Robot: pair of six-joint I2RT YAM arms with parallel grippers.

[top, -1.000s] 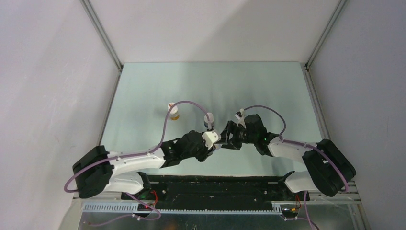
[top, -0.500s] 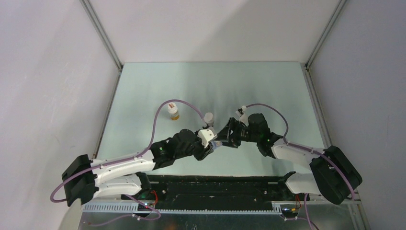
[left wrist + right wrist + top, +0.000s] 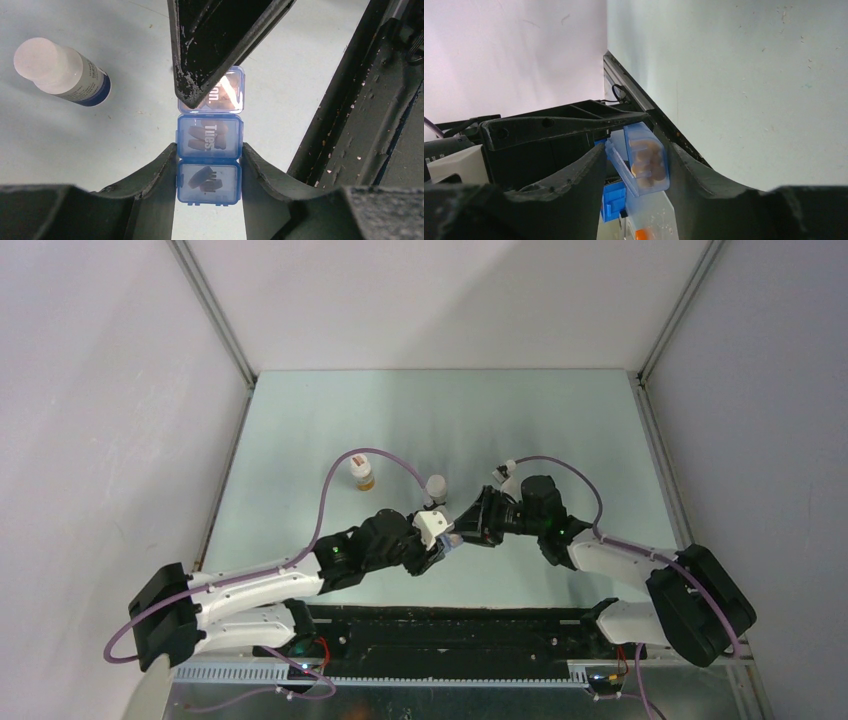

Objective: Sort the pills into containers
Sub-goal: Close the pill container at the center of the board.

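- Changed from a second ago: the left gripper has risen a little; the right jaws have narrowed
- Left gripper point(image 3: 209, 150): jaws clamped on both long sides of the translucent blue rectangular pill box point(image 3: 209, 137), held between the two arms
- Right gripper point(image 3: 636, 150): jaws closing round the end compartment point(image 3: 647, 159), seemingly touching both sides; tiny round orange-tan pills point(image 3: 644, 156) inside, lid looks ajar
- Risk: a twist between the arms wrenches the box loose and spills pills on the pale green counter point(image 3: 500, 420)
- Risk: squeezing flicks the lid open
- Risk: the nearby white-capped round bottle point(image 3: 60, 72) gets toppled
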